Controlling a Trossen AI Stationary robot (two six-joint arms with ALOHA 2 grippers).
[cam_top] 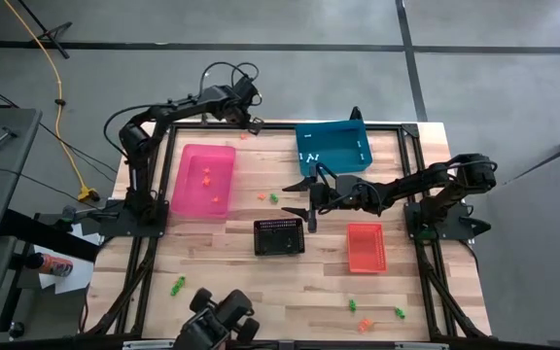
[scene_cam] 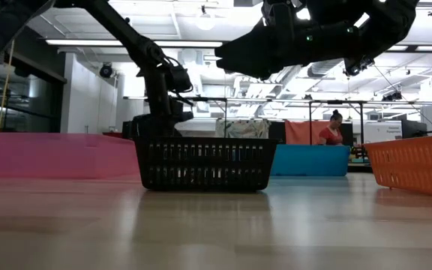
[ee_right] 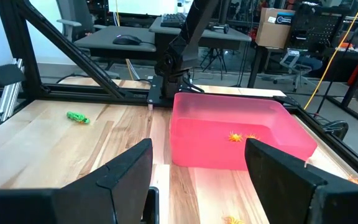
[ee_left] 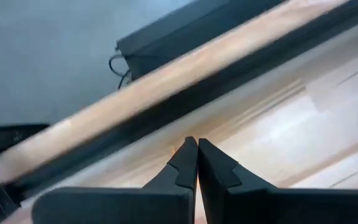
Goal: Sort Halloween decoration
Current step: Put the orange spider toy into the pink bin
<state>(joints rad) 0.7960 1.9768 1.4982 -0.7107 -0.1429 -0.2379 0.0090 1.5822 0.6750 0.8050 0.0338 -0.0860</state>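
Note:
My left gripper (cam_top: 257, 127) is at the table's far edge, beyond the pink bin (cam_top: 204, 180), tilted downward. Its fingers (ee_left: 192, 142) are shut with nothing visible between them. A small orange trinket (cam_top: 244, 137) lies on the wood just beside it. Orange trinkets (ee_right: 236, 136) lie inside the pink bin. My right gripper (cam_top: 301, 197) hovers open over the table's middle, level and pointing toward the pink bin (ee_right: 229, 134), holding nothing. Green trinkets lie loose on the table: one is near the right gripper and a pair is at the near left.
A teal bin (cam_top: 333, 146) with white trinkets stands at the far right. A black basket (cam_top: 279, 236) sits near the middle and a red-orange bin (cam_top: 366, 247) to its right. More green and orange trinkets (cam_top: 363, 321) lie by the near right edge. Black frame rails run along the table's edges.

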